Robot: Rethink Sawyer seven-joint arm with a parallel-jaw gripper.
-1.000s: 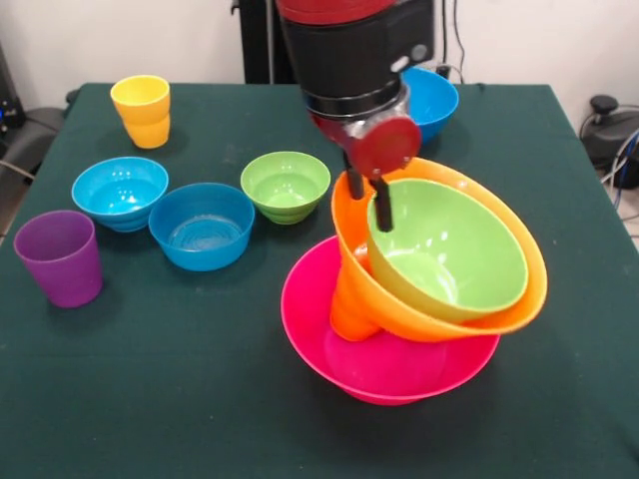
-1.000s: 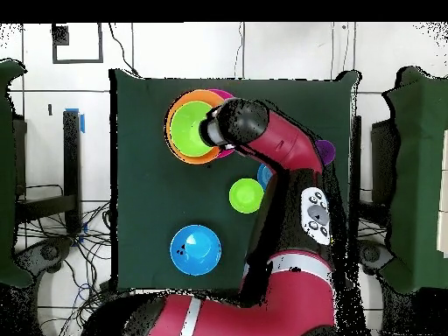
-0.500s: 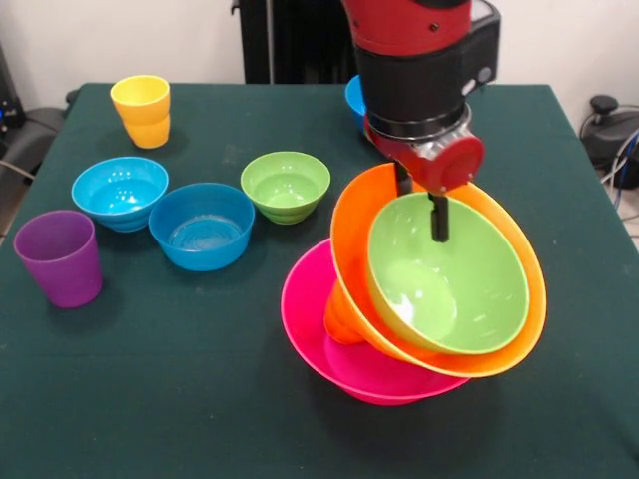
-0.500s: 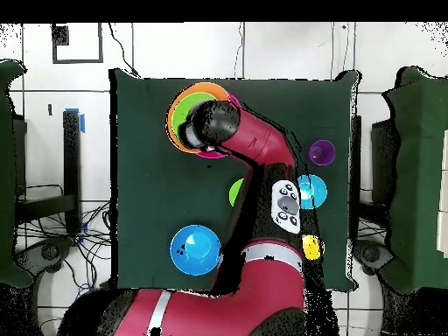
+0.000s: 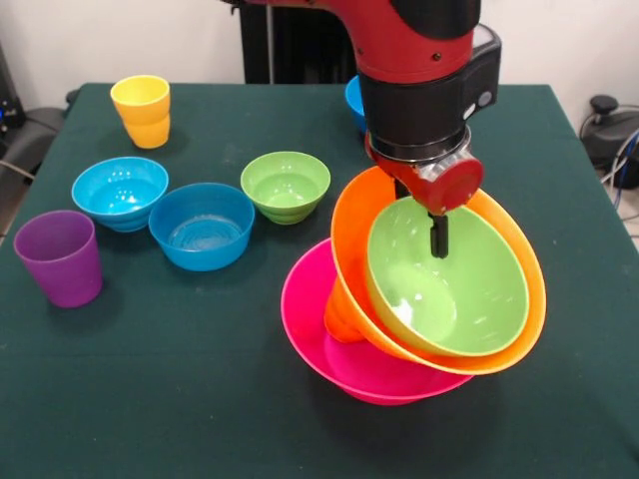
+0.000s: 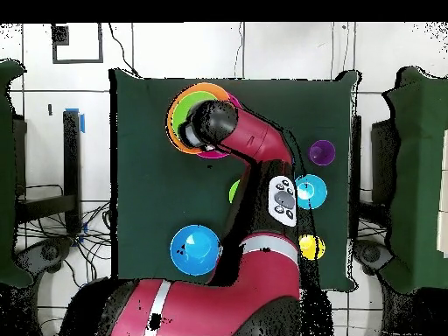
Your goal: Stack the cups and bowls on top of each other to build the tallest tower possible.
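While the tower (image 5: 419, 299) leans mid-desk, its large orange bowl (image 5: 499, 329) is tilted on the orange cup (image 5: 344, 319); the end effector (image 5: 419, 215) apparently straddles the rims, though whether clamped cannot be told.

Tilted tower (image 5: 439, 299); loose cups and bowls leftward.

Green table (image 5: 200, 399), white wall (image 5: 120, 40) — tiled floor (image 6: 289, 52)
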